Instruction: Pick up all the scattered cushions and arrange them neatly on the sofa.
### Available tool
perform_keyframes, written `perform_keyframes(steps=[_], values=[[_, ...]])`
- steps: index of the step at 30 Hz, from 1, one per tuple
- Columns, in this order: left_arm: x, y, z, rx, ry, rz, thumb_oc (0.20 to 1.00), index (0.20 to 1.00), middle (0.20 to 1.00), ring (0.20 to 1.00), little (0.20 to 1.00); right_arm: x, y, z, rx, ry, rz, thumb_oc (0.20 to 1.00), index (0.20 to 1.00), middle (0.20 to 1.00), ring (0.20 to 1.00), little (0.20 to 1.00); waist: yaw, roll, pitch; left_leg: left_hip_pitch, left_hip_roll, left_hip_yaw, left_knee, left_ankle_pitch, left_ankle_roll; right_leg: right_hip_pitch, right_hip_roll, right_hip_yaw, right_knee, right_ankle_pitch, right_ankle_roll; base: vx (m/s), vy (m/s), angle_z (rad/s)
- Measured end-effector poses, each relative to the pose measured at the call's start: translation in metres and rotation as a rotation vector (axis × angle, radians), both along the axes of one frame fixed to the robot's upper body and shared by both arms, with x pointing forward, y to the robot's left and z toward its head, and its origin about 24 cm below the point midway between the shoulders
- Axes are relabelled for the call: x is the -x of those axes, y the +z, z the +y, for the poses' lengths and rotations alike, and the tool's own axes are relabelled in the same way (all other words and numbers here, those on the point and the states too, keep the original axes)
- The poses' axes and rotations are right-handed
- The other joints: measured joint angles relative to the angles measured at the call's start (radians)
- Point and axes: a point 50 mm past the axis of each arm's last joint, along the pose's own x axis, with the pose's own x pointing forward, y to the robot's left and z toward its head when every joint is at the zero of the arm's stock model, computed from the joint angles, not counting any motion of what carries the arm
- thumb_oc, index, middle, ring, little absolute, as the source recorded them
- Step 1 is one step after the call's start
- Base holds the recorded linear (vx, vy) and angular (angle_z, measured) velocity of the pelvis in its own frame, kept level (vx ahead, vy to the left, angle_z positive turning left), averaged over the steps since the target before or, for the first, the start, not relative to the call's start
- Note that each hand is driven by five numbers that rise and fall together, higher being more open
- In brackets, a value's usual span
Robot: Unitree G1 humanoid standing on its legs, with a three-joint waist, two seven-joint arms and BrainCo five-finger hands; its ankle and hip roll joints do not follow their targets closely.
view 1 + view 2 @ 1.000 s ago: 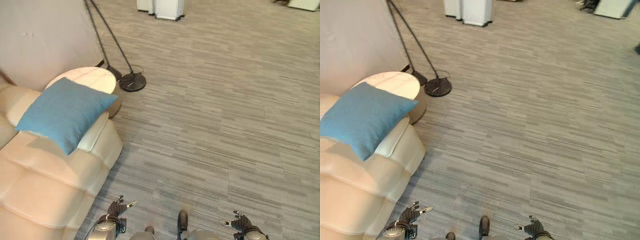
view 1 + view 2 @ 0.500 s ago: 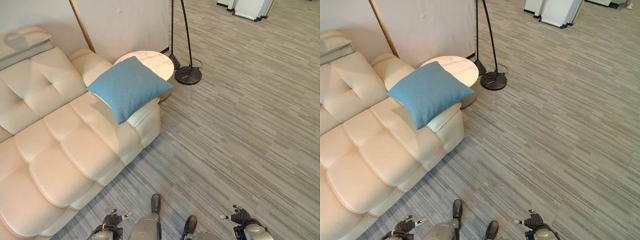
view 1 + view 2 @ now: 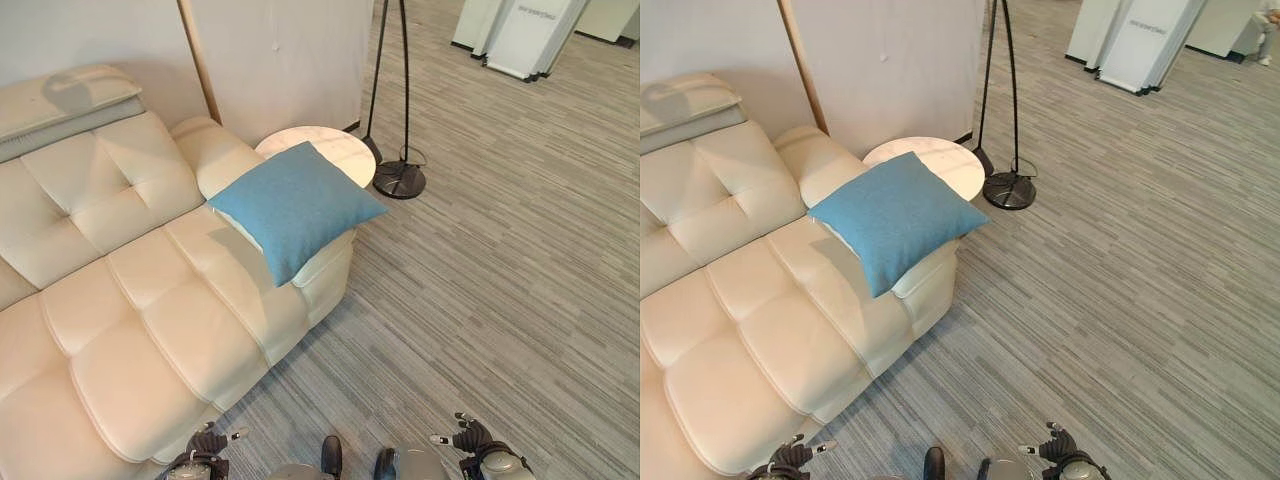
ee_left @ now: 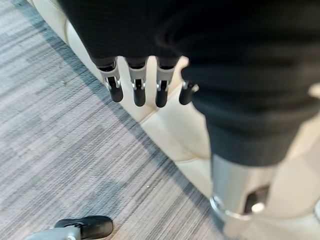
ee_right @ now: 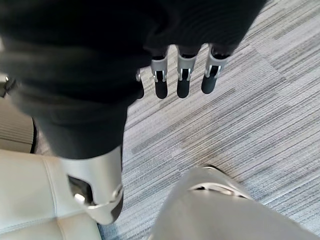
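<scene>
Both hands, left hand [image 4: 145,85] and right hand [image 5: 180,75], seemingly relaxed open, empty, over floor [image 3: 500,260].

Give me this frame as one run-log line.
cushion: blue cushion resting on sofa armrest end | left hand: open, empty, low by sofa front | right hand: open, empty, over floor | phase: nothing grasped

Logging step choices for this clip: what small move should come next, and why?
Probably step toward the sofa and raise a robot hand toward the blue cushion, which lies askew over the armrest beside the round table. The left robot hand and right robot hand hang low, open, holding nothing.
</scene>
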Motion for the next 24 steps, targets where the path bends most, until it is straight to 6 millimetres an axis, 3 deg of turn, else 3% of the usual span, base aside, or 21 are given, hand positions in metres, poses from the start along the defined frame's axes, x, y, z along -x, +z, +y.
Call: perform_keyframes(steps=[1,3,5,7,10,11,12,13,14,15,16,17,18,20,21,23,24], values=[[-0.001,0.000,0.000,0.001,-0.002,-0.004,1.000,1.000,1.000,1.000,1.000,0.001,0.000,-0.001,0.002,-0.001,0.001,1.000,1.000,1.000,1.000,1.000,0.000,0.002,0.003,0.014,0.002,-0.004,-0.013,0.000,0.000,0.008,0.013,0.008,-0.040,0.037,-0.006,0.28,-0.120,0.11],[-0.003,0.001,0.001,-0.002,0.005,-0.010,1.000,1.000,1.000,1.000,1.000,0.000,0.000,-0.001,0.002,-0.003,-0.001,1.000,1.000,1.000,1.000,1.000,-0.002,0.014,0.006,0.020,-0.001,-0.035,-0.017,-0.009,-0.011,0.029,0.055,0.079,-0.224,0.148,0.024,0.37,-0.163,0.26],[-0.008,0.003,0.001,-0.002,0.001,-0.024,1.000,1.000,1.000,1.000,1.000,0.003,-0.001,-0.002,0.005,-0.008,0.012,1.000,1.000,1.000,1.000,1.000,-0.016,0.016,0.007,0.024,-0.011,-0.076,-0.017,-0.011,-0.012,0.041,0.067,0.123,-0.300,0.211,0.020,0.48,-0.248,0.60],[-0.008,0.003,0.000,0.002,0.001,-0.024,1.000,1.000,1.000,1.000,1.000,0.005,-0.002,-0.002,0.006,-0.011,0.031,1.000,1.000,1.000,1.000,1.000,-0.018,0.011,0.006,0.061,-0.014,-0.094,-0.018,-0.036,-0.041,0.067,0.071,0.095,-0.316,0.254,-0.019,0.44,-0.254,0.44],[0.009,-0.003,-0.001,0.007,0.014,0.013,1.000,1.000,1.000,1.000,1.000,0.004,-0.002,-0.003,0.009,-0.008,0.031,1.000,1.000,1.000,1.000,1.000,-0.014,0.003,-0.016,0.110,-0.020,-0.128,-0.017,-0.061,-0.051,0.127,0.081,0.074,-0.321,0.297,-0.033,0.29,-0.249,0.28],[0.012,-0.004,-0.003,0.017,0.019,0.019,1.000,1.000,1.000,1.000,1.000,0.004,-0.002,-0.004,0.011,-0.008,0.031,1.000,1.000,1.000,1.000,1.000,-0.018,0.005,-0.017,0.116,-0.011,-0.150,0.005,-0.081,-0.084,0.146,0.093,0.058,-0.314,0.284,-0.066,0.30,-0.332,0.65],[0.014,-0.005,-0.003,0.018,0.022,0.021,1.000,1.000,1.000,1.000,1.000,0.004,-0.003,-0.002,0.006,-0.004,0.036,1.000,1.000,1.000,1.000,1.000,-0.015,-0.022,-0.013,0.081,-0.029,-0.126,0.104,-0.085,-0.099,0.162,0.077,0.044,-0.325,0.285,-0.096,0.18,-0.226,0.61],[0.016,-0.006,-0.004,0.022,0.027,0.028,1.000,1.000,1.000,1.000,1.000,0.002,-0.003,-0.003,0.007,-0.003,0.035,1.000,1.000,1.000,1.000,1.000,0.003,-0.029,-0.010,0.057,-0.038,-0.110,0.171,-0.088,-0.097,0.177,0.072,0.041,-0.323,0.282,-0.113,0.23,-0.297,0.49],[0.015,-0.007,-0.006,0.033,0.030,0.026,1.000,1.000,1.000,1.000,1.000,0.003,-0.002,-0.005,0.012,-0.004,0.036,1.000,1.000,1.000,1.000,1.000,0.008,-0.062,0.004,-0.057,-0.065,-0.068,0.417,-0.087,-0.104,0.197,0.032,0.036,-0.327,0.282,-0.156,0.11,-0.138,0.34],[0.017,-0.008,-0.008,0.046,0.040,0.028,1.000,1.000,1.000,1.000,1.000,0.002,-0.001,-0.007,0.016,-0.002,0.032,1.000,1.000,1.000,1.000,1.000,0.019,-0.064,0.008,-0.107,-0.063,-0.052,0.511,-0.085,-0.113,0.215,0.029,0.034,-0.324,0.270,-0.172,0.19,-0.199,0.42],[0.019,-0.009,-0.010,0.066,0.058,0.030,1.000,1.000,1.000,1.000,1.000,-0.002,0.001,-0.010,0.024,0.004,0.024,1.000,1.000,1.000,1.000,1.000,0.041,-0.049,0.015,-0.192,-0.006,-0.012,0.679,-0.116,-0.111,0.242,0.046,0.005,-0.321,0.249,-0.195,0.14,-0.086,0.34],[0.019,-0.009,-0.009,0.065,0.059,0.030,1.000,1.000,1.000,1.000,1.000,-0.005,0.002,-0.010,0.024,0.005,0.020,1.000,1.000,1.000,1.000,1.000,0.045,-0.049,0.021,-0.212,0.028,-0.014,0.684,-0.123,-0.113,0.253,0.053,-0.004,-0.321,0.233,-0.200,0.22,-0.109,0.42],[0.018,-0.009,-0.010,0.066,0.055,0.028,1.000,1.000,1.000,1.000,1.000,-0.004,0.002,-0.011,0.025,0.006,0.023,1.000,1.000,1.000,1.000,1.000,0.043,-0.046,0.024,-0.227,0.052,-0.012,0.680,-0.124,-0.116,0.256,0.059,-0.015,-0.322,0.224,-0.206,0.25,-0.064,0.41],[0.016,-0.009,-0.012,0.074,0.051,0.024,1.000,1.000,1.000,1.000,1.000,-0.018,0.007,-0.010,0.028,0.016,-0.012,1.000,1.000,1.000,1.000,1.000,0.051,-0.048,0.044,-0.255,0.081,-0.004,0.535,-0.130,-0.124,0.265,0.052,-0.037,-0.327,0.196,-0.191,0.33,-0.028,0.40],[0.015,-0.009,-0.014,0.080,0.048,0.022,1.000,1.000,1.000,1.000,1.000,-0.025,0.011,-0.010,0.032,0.025,-0.032,1.000,1.000,1.000,1.000,1.000,0.039,-0.043,0.054,-0.246,0.081,0.011,0.314,-0.111,-0.128,0.269,0.047,-0.063,-0.328,0.191,-0.187,0.27,0.008,0.45],[0.010,-0.008,-0.015,0.079,0.037,0.012,1.000,1.000,1.000,1.000,1.000,-0.028,0.013,-0.013,0.040,0.027,-0.040,1.000,1.000,1.000,1.000,1.000,0.027,-0.019,0.066,-0.228,0.080,0.012,0.089,-0.042,-0.129,0.281,0.055,-0.093,-0.328,0.178,-0.150,0.29,0.035,0.54],[0.006,-0.007,-0.015,0.080,0.035,0.007,1.000,1.000,1.000,1.000,1.000,-0.028,0.012,-0.014,0.043,0.026,-0.035,1.000,1.000,1.000,1.000,1.000,0.027,-0.006,0.073,-0.223,0.081,0.040,0.012,0.010,-0.159,0.297,0.060,-0.111,-0.328,0.157,-0.147,0.33,0.042,0.52]])
